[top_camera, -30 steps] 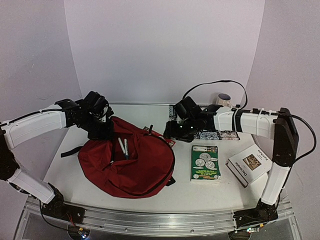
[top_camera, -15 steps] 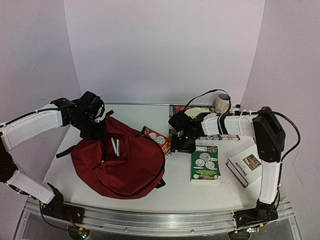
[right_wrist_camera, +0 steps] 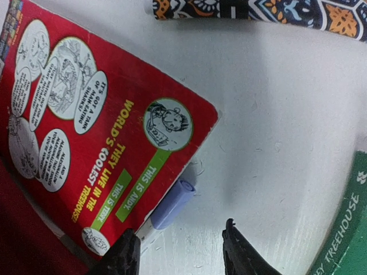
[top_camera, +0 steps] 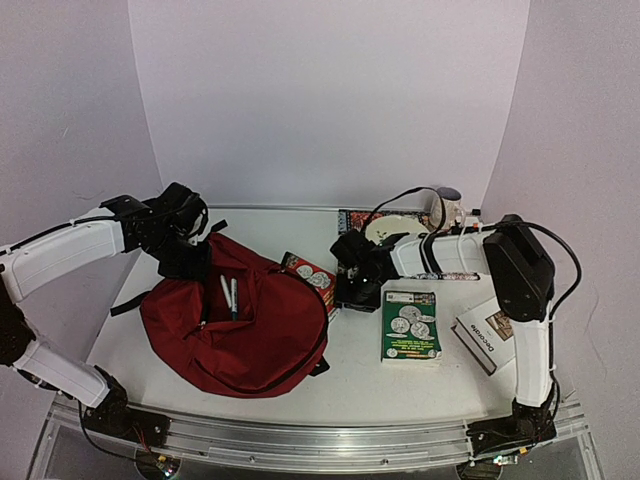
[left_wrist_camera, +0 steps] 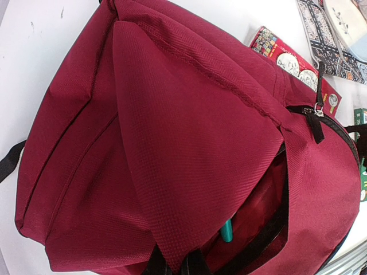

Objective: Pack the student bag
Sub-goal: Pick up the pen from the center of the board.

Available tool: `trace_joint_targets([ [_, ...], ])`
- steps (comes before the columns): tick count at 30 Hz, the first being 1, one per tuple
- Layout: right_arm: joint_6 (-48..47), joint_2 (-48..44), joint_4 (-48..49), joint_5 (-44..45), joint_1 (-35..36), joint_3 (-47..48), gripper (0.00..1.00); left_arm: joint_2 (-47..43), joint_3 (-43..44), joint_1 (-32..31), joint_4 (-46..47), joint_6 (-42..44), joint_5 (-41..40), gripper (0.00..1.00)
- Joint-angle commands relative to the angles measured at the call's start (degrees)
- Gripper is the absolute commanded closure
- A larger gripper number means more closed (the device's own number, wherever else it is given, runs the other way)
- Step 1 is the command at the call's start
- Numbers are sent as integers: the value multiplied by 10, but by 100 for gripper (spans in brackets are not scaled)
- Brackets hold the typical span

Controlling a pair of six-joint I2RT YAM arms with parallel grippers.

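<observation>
The student bag (top_camera: 240, 335), dark red with black straps, lies on the left half of the table with its zipper mouth (left_wrist_camera: 275, 229) open. Two pens (top_camera: 228, 296) lie inside it, one white and one with a teal end. My left gripper (top_camera: 190, 258) is at the bag's far left corner, and in the left wrist view it (left_wrist_camera: 172, 266) is shut on a fold of the red fabric. My right gripper (right_wrist_camera: 179, 242) stands open low over the table beside a red book (right_wrist_camera: 86, 132). A marker with a lavender cap (right_wrist_camera: 171, 204) lies along the book's edge between the jaws.
A green book (top_camera: 410, 325) and a white book (top_camera: 497, 328) lie right of the right gripper (top_camera: 347, 290). A patterned case (right_wrist_camera: 258, 8) is behind it. A white plate (top_camera: 385, 228) and a mug sit at the back. The red book (top_camera: 312, 275) touches the bag's right side.
The left gripper has dragged the bag leftward, uncovering the red book. The right arm has swung left and down to the book's edge, and its jaws have narrowed.
</observation>
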Motion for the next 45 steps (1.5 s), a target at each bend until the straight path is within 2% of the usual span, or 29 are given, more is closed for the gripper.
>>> trace_joint_targets([
  [1, 12, 27, -12, -11, 5, 15, 53, -15, 28, 5, 3, 7, -11, 100],
  [11, 18, 54, -9, -16, 15, 24, 58, -16, 29, 5, 3, 6, -11, 100],
  [15, 20, 54, -43, 6, 15, 11, 66, -21, 28, 5, 3, 6, -12, 100],
  [23, 3, 23, -86, 54, 15, -39, 73, -21, 28, 5, 3, 4, -9, 100],
  [30, -42, 12, -130, 115, 10, -20, 83, -21, 33, 5, 5, 3, 5, 100],
  [35, -55, 11, -145, 101, 4, -12, 83, -19, 35, 5, 8, -2, 28, 100],
  [40, -53, 17, -178, 53, 5, -12, 77, -13, 35, 5, 13, -3, 56, 100],
  [45, -59, 17, -190, 11, 5, -23, 76, -9, 42, 5, 18, -1, 92, 100],
])
